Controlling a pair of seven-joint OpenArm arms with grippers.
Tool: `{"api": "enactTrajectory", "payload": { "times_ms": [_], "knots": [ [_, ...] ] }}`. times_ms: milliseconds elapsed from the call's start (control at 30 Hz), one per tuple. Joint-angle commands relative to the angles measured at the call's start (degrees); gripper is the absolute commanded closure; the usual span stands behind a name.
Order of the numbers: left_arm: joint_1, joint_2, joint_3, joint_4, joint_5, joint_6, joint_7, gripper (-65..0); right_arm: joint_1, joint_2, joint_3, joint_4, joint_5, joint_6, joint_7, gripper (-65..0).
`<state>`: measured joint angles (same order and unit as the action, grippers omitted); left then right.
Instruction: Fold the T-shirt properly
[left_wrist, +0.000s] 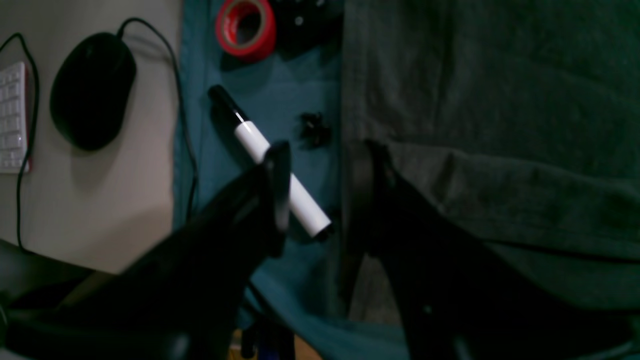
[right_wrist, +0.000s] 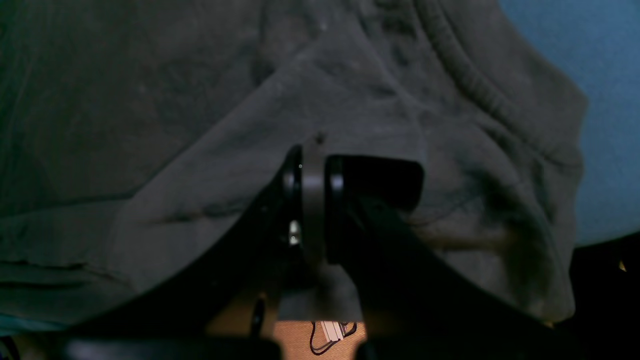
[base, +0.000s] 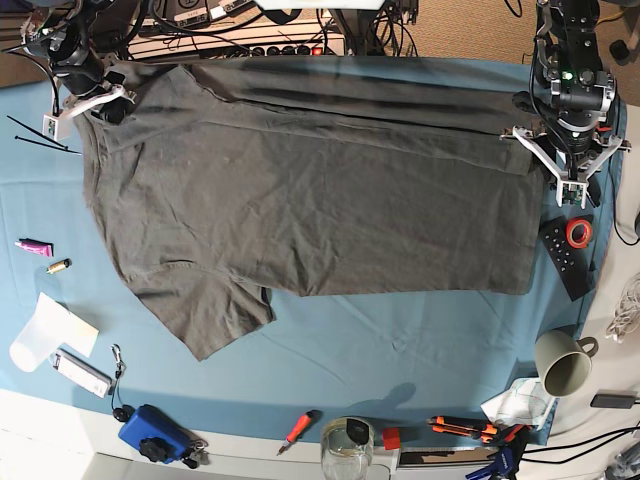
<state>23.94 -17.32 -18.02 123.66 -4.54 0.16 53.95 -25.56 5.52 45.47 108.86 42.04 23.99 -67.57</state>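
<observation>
The dark grey T-shirt lies spread across the teal cloth, one sleeve pointing to the front left and its top edge folded over. My right gripper is at the shirt's far left corner. In the right wrist view it is shut, with a fold of the shirt pinched between its pads beside a stitched hem band. My left gripper is at the shirt's right edge. In the left wrist view it is open, one finger over the shirt and the other over the cloth.
A white marker, a red tape roll and a small black clip lie beside the left gripper. A mouse and keyboard sit off the cloth. A remote, mug, screwdriver and jar line the right and front edges.
</observation>
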Motion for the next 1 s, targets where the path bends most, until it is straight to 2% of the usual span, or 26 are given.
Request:
{"api": "enactTrajectory", "payload": {
  "times_ms": [0, 367, 533, 733, 833, 967],
  "knots": [
    [-0.15, -0.63, -0.26, 1.09, 0.46, 0.04, -1.03, -18.1, 0.0, 0.68, 0.33, 0.94, 1.01, 0.35, 1.86, 0.0],
    [-0.17, -0.63, -0.26, 1.09, 0.44, 0.07, -1.07, -18.1, 4.72, 0.7, -0.26, 0.92, 0.66, 1.25, 3.54, 0.0],
    [-0.15, -0.63, -0.26, 1.09, 0.44, 0.04, -1.03, -18.1, 6.21, 0.68, -5.57, 0.92, -3.23, 1.18, 5.51, 0.0],
    [-0.15, -0.63, -0.26, 1.09, 0.44, 0.04, -1.01, -18.1, 10.05, 0.66, -13.55, 0.92, -12.33, -1.9, 9.18, 0.0],
    [-0.13, -0.63, -0.26, 1.09, 0.44, 0.04, -1.01, -18.1, 12.13, 0.66, -14.73, 0.92, -16.55, -3.89, 10.01, 0.0],
    [-0.13, -0.61, -0.26, 1.09, 0.44, 0.04, -1.03, -18.1, 13.97, 0.68, -14.67, 0.83, -19.23, -5.77, 11.34, 0.0]
  ]
}}
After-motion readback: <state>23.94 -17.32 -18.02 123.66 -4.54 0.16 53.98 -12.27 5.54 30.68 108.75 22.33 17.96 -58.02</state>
